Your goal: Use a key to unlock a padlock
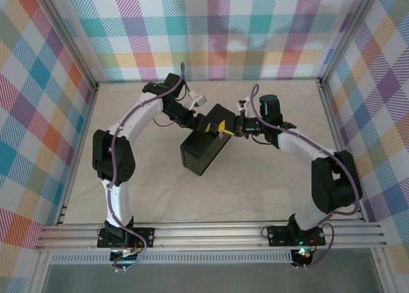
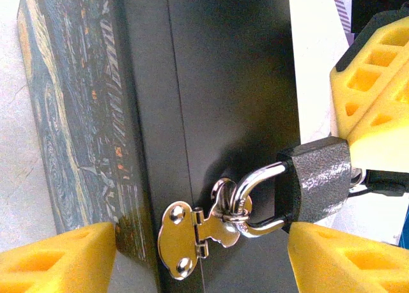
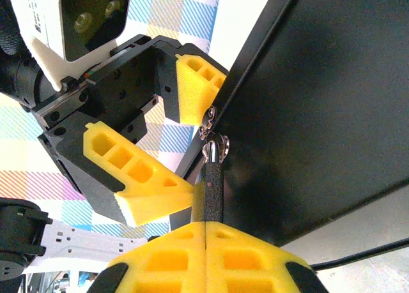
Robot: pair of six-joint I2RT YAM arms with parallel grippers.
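The padlock, dark grey and squarish, hangs by its silvery shackle from the hasp on the side of the black box. My left gripper is open. Its yellow fingers stand either side of the hasp and padlock, and one touches the padlock's lower corner. My right gripper is shut, its pads meeting right at the bottom end of the padlock. A silvery sliver of the key sticks out of the padlock's bottom beside the right fingers; the rest is hidden.
The box has a Starry Night picture lid and lies at an angle mid-table between the two arms. Plaid walls and metal rails close in the table. Purple cables run along both arms.
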